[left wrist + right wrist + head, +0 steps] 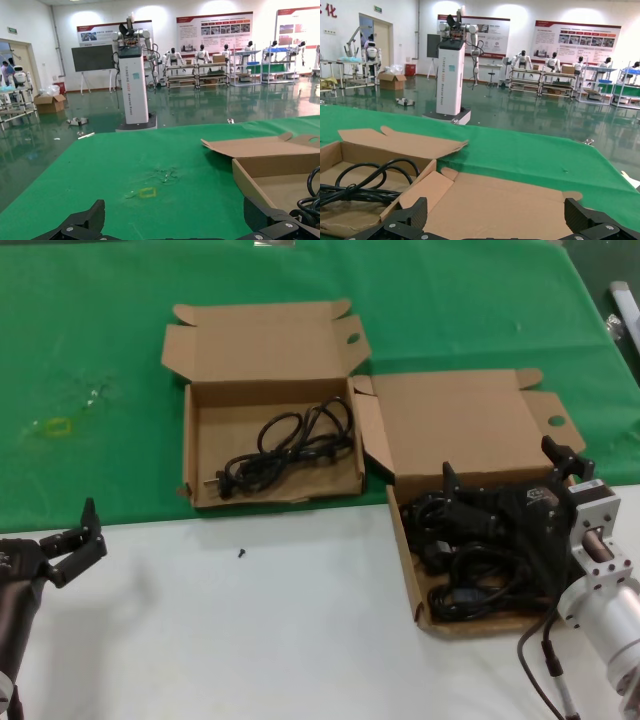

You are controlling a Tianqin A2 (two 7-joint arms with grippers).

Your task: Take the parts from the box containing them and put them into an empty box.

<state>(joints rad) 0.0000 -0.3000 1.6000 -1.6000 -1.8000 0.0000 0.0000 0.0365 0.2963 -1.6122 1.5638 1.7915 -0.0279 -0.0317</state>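
Observation:
The right-hand cardboard box, with a side flap splayed out, holds a heap of black power cables. My right gripper hangs just over this heap, open, with nothing between its fingers. In the right wrist view the right gripper faces that box's flat lid. The left-hand box, with a warped front wall, holds one coiled black cable; this box and its cable also show in the right wrist view. My left gripper waits open at the table's near left, well away from both boxes.
Green cloth covers the far half of the table and a white surface the near half. A small black speck lies on the white part. A yellow mark sits on the cloth at far left. The boxes' open lids lie backwards.

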